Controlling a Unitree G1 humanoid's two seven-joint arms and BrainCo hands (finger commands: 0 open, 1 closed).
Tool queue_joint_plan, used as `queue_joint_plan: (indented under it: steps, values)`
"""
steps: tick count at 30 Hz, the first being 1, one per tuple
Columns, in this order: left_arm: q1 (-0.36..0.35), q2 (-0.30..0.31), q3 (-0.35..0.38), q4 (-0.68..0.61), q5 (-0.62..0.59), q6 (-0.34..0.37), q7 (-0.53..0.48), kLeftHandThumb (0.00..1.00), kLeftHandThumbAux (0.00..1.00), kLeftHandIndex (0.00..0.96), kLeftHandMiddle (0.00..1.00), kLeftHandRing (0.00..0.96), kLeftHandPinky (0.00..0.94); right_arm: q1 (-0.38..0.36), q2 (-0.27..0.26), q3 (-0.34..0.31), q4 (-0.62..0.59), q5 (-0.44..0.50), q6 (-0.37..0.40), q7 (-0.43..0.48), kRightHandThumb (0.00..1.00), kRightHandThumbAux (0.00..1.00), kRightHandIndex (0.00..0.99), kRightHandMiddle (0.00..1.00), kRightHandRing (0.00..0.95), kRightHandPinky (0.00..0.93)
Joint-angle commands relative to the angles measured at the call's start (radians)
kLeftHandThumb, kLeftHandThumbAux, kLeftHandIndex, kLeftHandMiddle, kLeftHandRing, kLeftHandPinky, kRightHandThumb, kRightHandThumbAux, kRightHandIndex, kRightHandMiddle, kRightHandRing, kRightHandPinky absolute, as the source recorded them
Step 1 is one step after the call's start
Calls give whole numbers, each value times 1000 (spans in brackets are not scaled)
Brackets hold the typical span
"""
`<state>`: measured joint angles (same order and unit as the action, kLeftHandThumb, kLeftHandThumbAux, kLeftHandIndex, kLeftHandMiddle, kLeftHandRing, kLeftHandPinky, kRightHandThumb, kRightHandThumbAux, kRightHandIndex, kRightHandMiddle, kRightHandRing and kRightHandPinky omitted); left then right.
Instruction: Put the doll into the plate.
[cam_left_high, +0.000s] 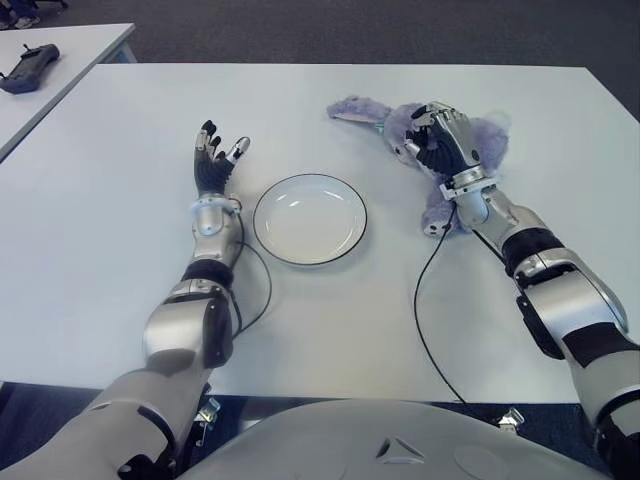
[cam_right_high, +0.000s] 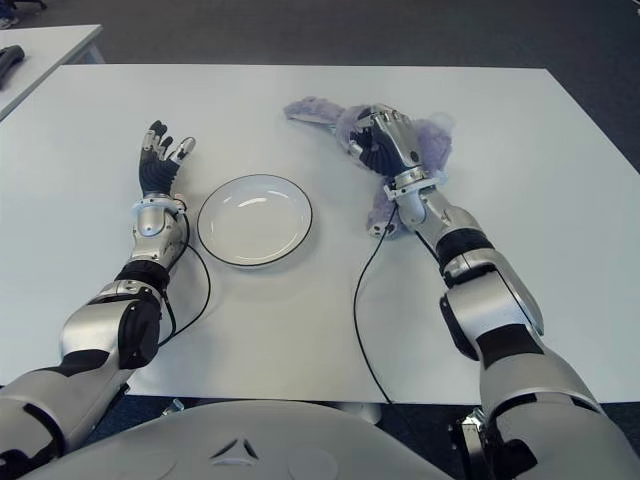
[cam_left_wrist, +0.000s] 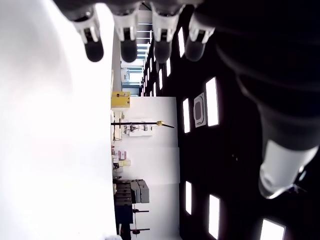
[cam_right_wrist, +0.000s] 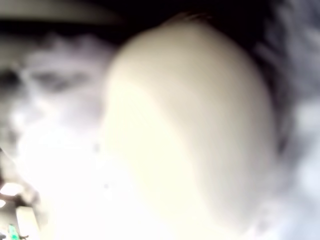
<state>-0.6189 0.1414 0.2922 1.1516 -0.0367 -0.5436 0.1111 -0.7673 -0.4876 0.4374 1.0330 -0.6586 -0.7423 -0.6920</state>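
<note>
Right hand (cam_left_high: 442, 140) clenched around soft purple plush doll (cam_left_high: 400, 122) near desk (cam_left_high: 120, 230) far edge. Likely light, squashy; grip body. Plate (cam_left_high: 352, 210) mid-desk, left hand (cam_left_high: 214, 160) beside it, fingers spread, empty.

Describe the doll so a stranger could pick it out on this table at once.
Start at the white table and find the round white plate with a dark rim near its middle. To the plate's right and slightly farther back, the right hand is curled on the doll. It is the only soft, furry thing there: pale lilac, one long limb pointing left.
</note>
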Motion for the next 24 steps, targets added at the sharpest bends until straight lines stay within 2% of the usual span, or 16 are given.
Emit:
queue_joint_plan:
  steps: [1,10,24]
  values:
    - [249,-83,-7,171,6,102,15,0,657,19,40,35,34,188,-63,-39,-225,52,-61,101,611,698,764,851,863,869]
    - [248,-88,-10,171,9,103,20,0,659,18,38,31,30,294,-102,-93,-348,127,-81,235,608,699,773,856,866,872]
    - [246,-93,-9,170,7,102,21,0,655,19,36,29,28,383,-105,-161,-476,151,-154,276,628,698,779,863,874,879]
